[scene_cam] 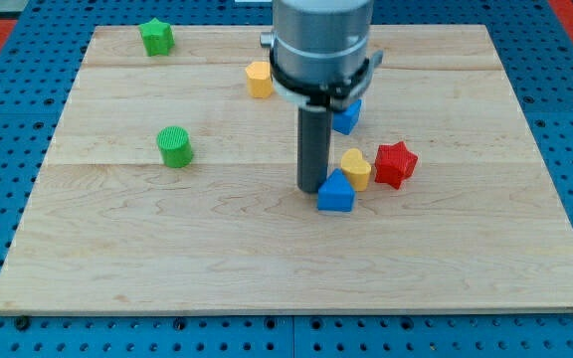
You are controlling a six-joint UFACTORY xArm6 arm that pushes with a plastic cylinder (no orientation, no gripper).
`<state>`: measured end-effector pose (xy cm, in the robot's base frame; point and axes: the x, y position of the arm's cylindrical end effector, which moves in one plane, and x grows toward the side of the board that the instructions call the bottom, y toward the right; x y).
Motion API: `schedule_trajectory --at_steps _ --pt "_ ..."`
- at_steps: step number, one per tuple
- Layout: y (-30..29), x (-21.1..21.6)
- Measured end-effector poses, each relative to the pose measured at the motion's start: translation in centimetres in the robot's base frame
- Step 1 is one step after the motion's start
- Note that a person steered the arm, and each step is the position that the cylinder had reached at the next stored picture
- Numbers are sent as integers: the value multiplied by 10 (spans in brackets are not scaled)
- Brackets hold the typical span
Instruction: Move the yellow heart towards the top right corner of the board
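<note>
The yellow heart (356,168) lies right of the board's middle, touching a blue block (335,192) at its lower left and close to a red star (395,164) on its right. My tip (312,188) rests on the board just left of that blue block and left of the heart. The arm's grey body (322,45) hangs above it and hides part of the board behind.
Another blue block (346,116) sits above the heart, partly hidden by the arm. A yellow block (259,79) is at top centre. A green star (156,37) is at top left, a green cylinder (175,147) at left. The wooden board (167,259) has a blue pegboard around it.
</note>
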<state>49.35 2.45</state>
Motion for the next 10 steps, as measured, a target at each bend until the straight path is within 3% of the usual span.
schedule_trajectory --at_steps 1,3,6,8,10 --pt "49 10" --pt "9 -13" --pt "96 -73" --pt "171 -138" --pt "219 -145"
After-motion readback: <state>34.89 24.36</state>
